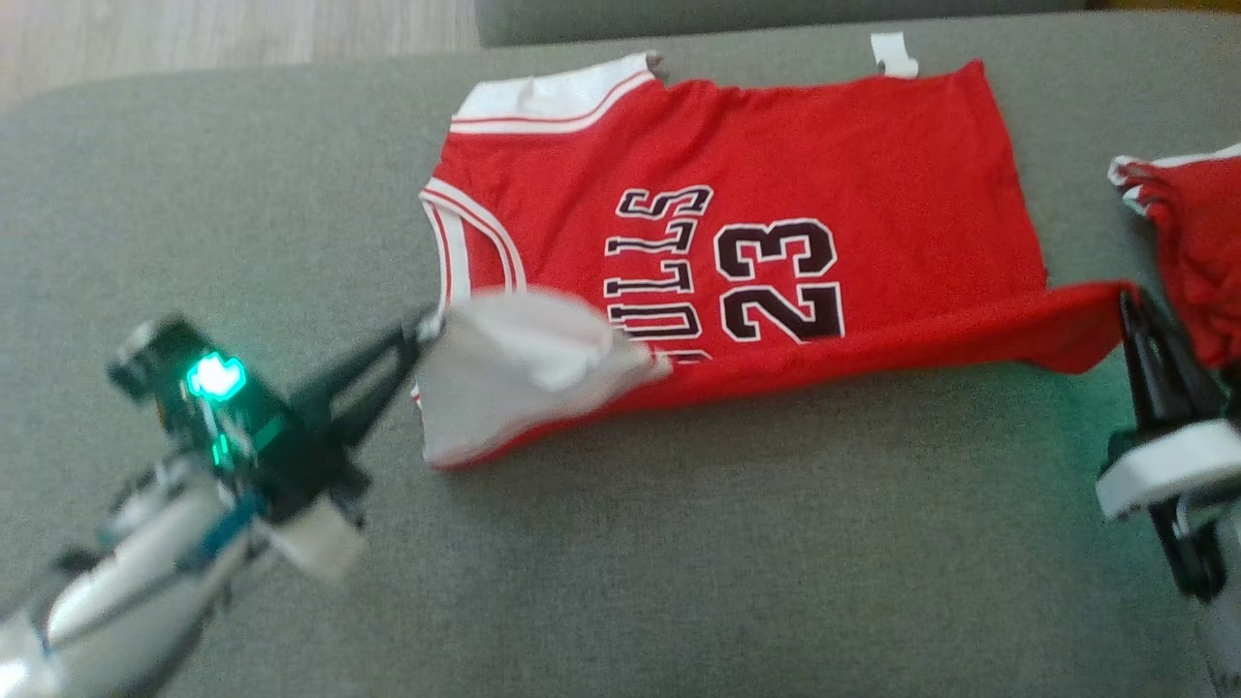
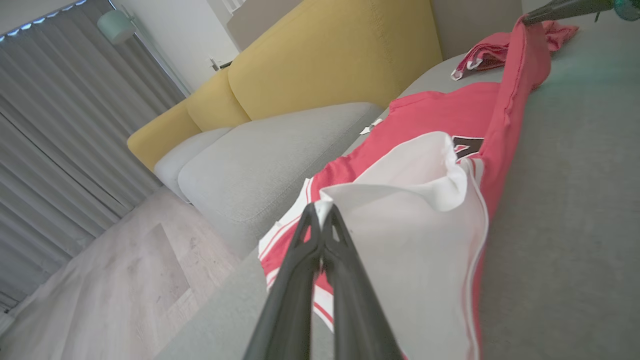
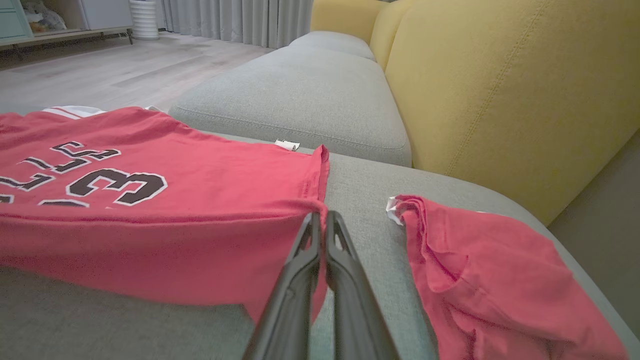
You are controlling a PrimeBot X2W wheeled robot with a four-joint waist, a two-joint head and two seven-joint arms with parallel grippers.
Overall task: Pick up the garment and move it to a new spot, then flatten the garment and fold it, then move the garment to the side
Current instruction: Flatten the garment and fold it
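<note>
A second red cloth is seen crumpled at the right end of the grey cushion. A small white tag lies near the cushion's far edge. Beyond it, another grey seat is backed by yellow upholstery. Grey curtains, a wooden floor and a pale lamp are noted.

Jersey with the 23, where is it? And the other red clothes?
jersey (image 1: pixel 873 165): head view, plain red cloth beside the number.
other red clothes (image 3: pixel 490 270): right wrist view, crumpled middle.
</note>
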